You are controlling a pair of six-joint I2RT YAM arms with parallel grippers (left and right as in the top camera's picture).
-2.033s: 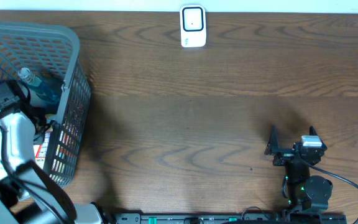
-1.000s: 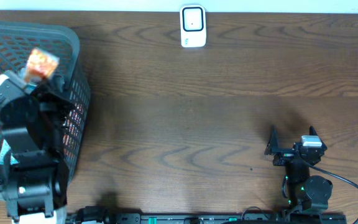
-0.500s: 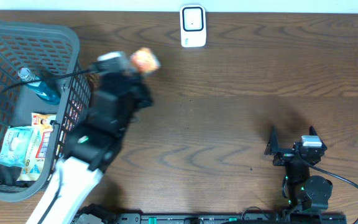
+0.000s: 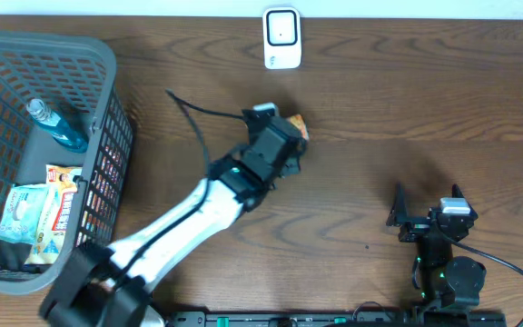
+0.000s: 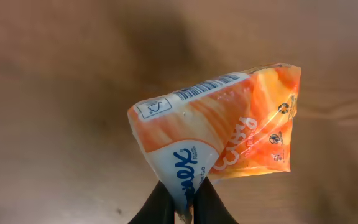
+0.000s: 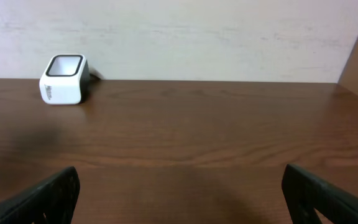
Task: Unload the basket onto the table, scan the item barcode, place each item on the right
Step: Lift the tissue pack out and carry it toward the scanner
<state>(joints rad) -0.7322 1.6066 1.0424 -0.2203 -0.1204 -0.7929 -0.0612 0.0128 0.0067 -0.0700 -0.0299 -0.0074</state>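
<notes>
An orange and white tissue pack [image 5: 222,140] hangs above the table, its barcode strip [image 5: 207,87] along the upper left edge. My left gripper [image 5: 183,205] is shut on the pack's lower corner. From overhead, the pack [image 4: 296,126] shows at the tip of the left gripper [image 4: 284,136], mid-table, below the white scanner [image 4: 281,38]. The scanner [image 6: 64,79] stands at the far left in the right wrist view. My right gripper [image 4: 425,202] rests open at the lower right, its fingers [image 6: 48,196] wide apart with nothing between them.
A grey mesh basket [image 4: 107,136] stands at the left with a blue bottle [image 4: 57,127] and flat packets [image 4: 39,213] inside. The left arm [image 4: 180,218] stretches diagonally across the table from the lower left. A pale wall [image 6: 179,37] runs behind the table.
My left arm has lifted the tissue pack out of the basket and swung it right to mid-table below the scanner. The right arm has not moved.
</notes>
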